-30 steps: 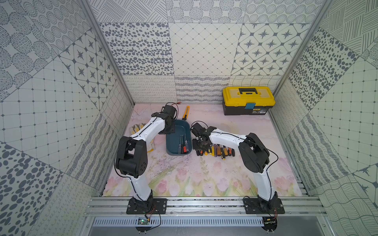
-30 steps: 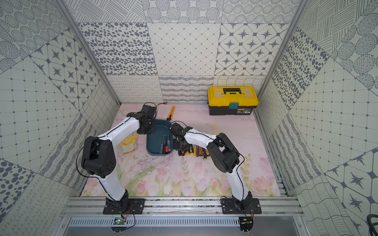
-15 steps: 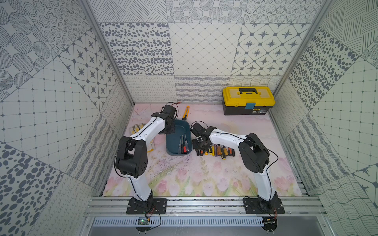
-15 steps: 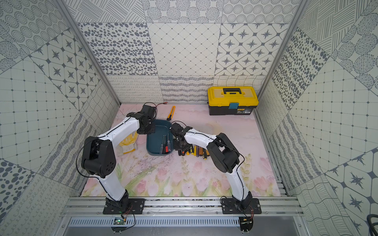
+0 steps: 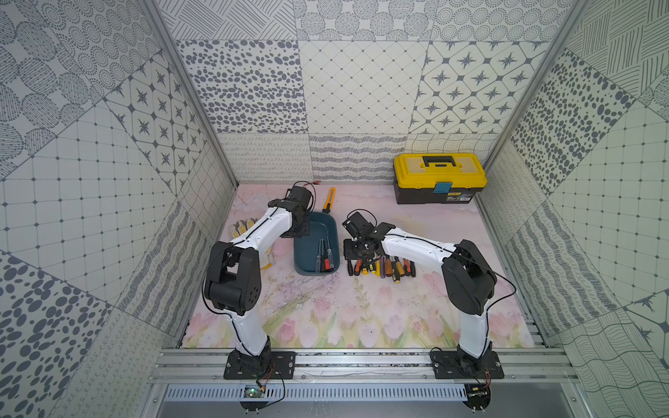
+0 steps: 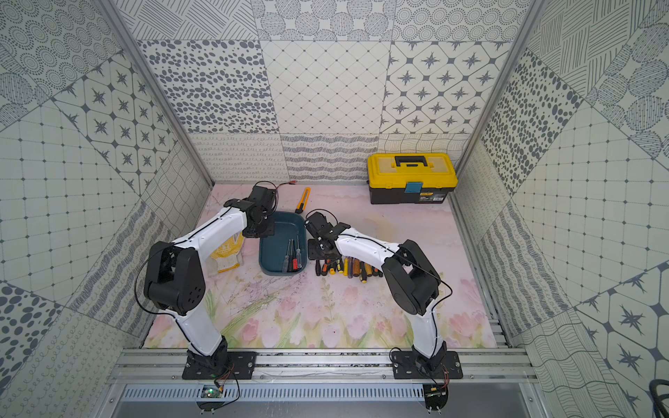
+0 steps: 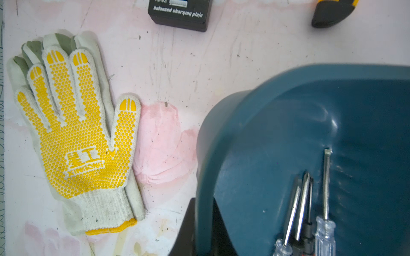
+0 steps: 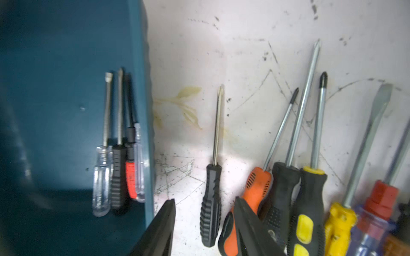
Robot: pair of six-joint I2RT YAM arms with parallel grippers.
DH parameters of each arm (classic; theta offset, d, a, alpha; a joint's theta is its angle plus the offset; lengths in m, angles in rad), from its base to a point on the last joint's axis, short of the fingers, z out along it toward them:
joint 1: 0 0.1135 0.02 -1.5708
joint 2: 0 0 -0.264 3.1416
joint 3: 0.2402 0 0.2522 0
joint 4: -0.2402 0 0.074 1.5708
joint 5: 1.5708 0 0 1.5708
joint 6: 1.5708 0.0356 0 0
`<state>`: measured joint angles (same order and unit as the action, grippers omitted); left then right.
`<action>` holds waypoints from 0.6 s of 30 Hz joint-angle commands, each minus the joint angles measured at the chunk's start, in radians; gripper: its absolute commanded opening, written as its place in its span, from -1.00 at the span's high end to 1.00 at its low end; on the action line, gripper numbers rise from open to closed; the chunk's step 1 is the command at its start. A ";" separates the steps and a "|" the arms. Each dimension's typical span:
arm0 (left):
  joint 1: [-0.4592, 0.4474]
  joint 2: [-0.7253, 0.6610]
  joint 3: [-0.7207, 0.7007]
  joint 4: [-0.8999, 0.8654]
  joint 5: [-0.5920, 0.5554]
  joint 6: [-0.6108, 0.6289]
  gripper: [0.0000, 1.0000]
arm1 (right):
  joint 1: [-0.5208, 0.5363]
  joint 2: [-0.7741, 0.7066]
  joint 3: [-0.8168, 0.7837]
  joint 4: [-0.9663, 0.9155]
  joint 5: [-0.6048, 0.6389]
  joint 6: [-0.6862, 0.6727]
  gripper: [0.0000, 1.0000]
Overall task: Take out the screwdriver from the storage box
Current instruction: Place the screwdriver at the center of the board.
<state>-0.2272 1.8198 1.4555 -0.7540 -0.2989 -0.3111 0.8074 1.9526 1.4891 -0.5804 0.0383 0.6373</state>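
Note:
The storage box (image 5: 314, 231) is a dark teal bin at mid-table, seen in both top views. Several small screwdrivers (image 5: 324, 253) lie along its right wall, with clear, black and red handles (image 8: 119, 168). My left gripper (image 7: 205, 221) is shut on the box's left wall (image 7: 206, 159), one finger inside and one outside. My right gripper (image 8: 205, 199) is open just right of the box, low over the table. A black-handled screwdriver (image 8: 210, 195) lies flat on the table between its fingers (image 8: 164, 221) without touching them.
A row of several screwdrivers (image 5: 383, 266) lies on the table right of the box, under my right wrist. A yellow-lidded toolbox (image 5: 440, 177) stands back right. A yellow utility knife (image 5: 328, 199) lies behind the box, work gloves (image 7: 75, 133) and a black charging plate (image 7: 179, 13) to its left.
My right gripper's jaws have spread wider around the black-handled screwdriver. The right arm has risen a little, and the left gripper keeps its hold on the box wall.

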 commanded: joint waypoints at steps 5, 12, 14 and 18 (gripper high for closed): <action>0.024 -0.031 0.018 -0.034 -0.026 -0.005 1.00 | 0.013 -0.008 0.012 0.072 -0.043 -0.032 0.39; 0.047 -0.037 0.021 -0.041 -0.026 -0.016 1.00 | 0.020 0.078 0.044 0.076 -0.103 -0.008 0.91; 0.049 -0.038 0.023 -0.041 -0.019 -0.017 1.00 | 0.021 0.104 0.052 0.076 -0.123 0.003 0.97; 0.048 -0.036 0.021 -0.038 0.007 -0.018 1.00 | 0.022 0.144 0.063 0.075 -0.137 0.023 1.00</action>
<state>-0.1837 1.8027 1.4559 -0.7784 -0.3222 -0.3141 0.8242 2.0693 1.5196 -0.5240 -0.0738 0.6373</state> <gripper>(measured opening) 0.106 0.048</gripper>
